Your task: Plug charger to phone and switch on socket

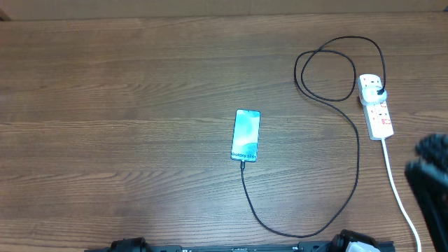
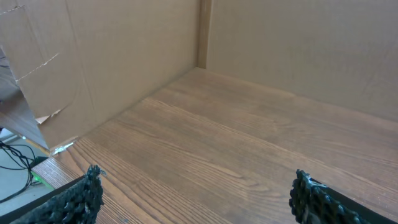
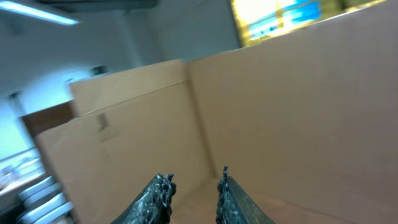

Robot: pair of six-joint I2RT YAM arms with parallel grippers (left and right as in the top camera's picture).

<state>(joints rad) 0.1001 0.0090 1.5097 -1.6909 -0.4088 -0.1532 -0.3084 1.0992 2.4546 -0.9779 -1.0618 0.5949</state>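
The phone (image 1: pixel 246 134) lies flat mid-table, its blue-teal screen up. The charger (image 1: pixel 358 164) is a thin black cable; its tip (image 1: pixel 243 162) sits at the phone's near edge and it sweeps right and loops to a white plug (image 1: pixel 379 90) seated in the socket (image 1: pixel 376 108), a white power strip at the right. My right gripper (image 1: pixel 418 157) is a dark blur near the right edge, in front of the strip. Its fingers (image 3: pixel 195 177) stand slightly apart, holding nothing. My left gripper (image 2: pixel 198 177) is wide open over bare wood.
The strip's thick white cord (image 1: pixel 399 192) runs toward the front right corner. Cardboard walls (image 2: pixel 124 56) enclose the table's far side and corner. The arm bases (image 1: pixel 350 243) sit along the front edge.
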